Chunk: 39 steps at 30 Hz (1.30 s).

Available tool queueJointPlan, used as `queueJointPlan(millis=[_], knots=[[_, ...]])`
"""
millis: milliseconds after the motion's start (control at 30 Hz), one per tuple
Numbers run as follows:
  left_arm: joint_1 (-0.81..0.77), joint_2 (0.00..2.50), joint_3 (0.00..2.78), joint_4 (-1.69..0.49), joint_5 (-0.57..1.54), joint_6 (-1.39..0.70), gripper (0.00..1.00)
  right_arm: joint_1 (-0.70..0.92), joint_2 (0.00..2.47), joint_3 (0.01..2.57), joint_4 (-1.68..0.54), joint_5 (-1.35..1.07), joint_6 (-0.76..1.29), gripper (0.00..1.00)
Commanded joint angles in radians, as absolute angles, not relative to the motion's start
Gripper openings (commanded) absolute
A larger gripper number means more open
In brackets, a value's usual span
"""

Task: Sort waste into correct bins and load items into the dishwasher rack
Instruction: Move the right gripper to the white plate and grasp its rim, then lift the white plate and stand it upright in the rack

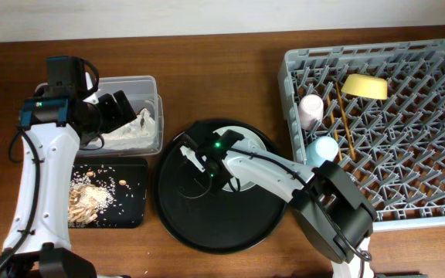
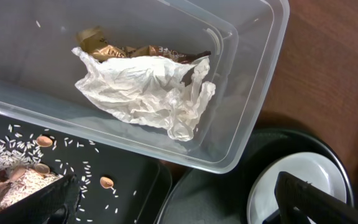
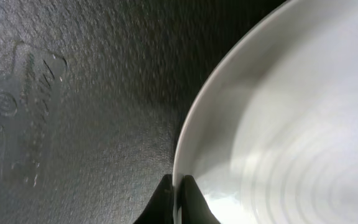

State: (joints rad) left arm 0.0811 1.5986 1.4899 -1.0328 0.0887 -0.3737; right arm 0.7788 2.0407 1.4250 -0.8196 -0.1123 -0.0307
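On the round black tray (image 3: 73, 93), the right gripper (image 3: 176, 200) pinches the rim of the pale grey plate (image 3: 291, 124); above the clear tub (image 2: 253, 74) with its crumpled napkin (image 2: 142, 87), the left gripper (image 2: 179, 199) gapes wide.

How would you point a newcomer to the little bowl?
Start at the big grey rack on the right. Near its far edge lies the bowl, tipped on its side. It alone is yellow; its neighbours are a pink cup and a blue cup.

Napkin (image 2: 145, 90) in tub (image 2: 253, 93), plate (image 2: 309, 167) on round tray (image 1: 184, 212)
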Motion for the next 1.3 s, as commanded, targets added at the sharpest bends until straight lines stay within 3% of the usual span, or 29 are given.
queueJointPlan(millis=[0, 233, 400, 567, 700, 833, 1000, 1267], knots=[[0.083, 1.587, 1.506, -1.034, 0.081, -0.365, 0.99, 0.779, 1.984, 1.486, -0.883, -0.146, -0.019, 0.04], [0.083, 1.587, 1.506, -1.034, 0.081, -0.365, 0.99, 0.751, 1.749, 1.611, -1.000, -0.147, -0.021, 0.04], [0.083, 1.587, 1.506, -1.034, 0.081, -0.365, 0.99, 0.573, 1.531, 1.644, -1.054, -0.278, -0.044, 0.04], [0.083, 1.587, 1.506, -1.034, 0.081, -0.365, 0.99, 0.212, 1.419, 1.644, -1.135, -0.605, -0.153, 0.04], [0.083, 1.587, 1.506, -1.034, 0.081, -0.365, 0.99, -0.165, 1.454, 1.642, -1.225, -0.981, -0.311, 0.04], [0.083, 1.587, 1.506, -1.034, 0.081, -0.365, 0.99, -0.387, 1.541, 1.642, -1.295, -1.116, -0.424, 0.04], [0.083, 1.587, 1.506, -1.034, 0.081, -0.365, 0.99, -0.478, 1.668, 1.642, -1.351, -1.119, -0.522, 0.04], [0.083, 1.587, 1.506, -1.034, 0.081, -0.365, 0.99, -0.478, 1.822, 1.642, -1.357, -1.113, -0.620, 0.04]])
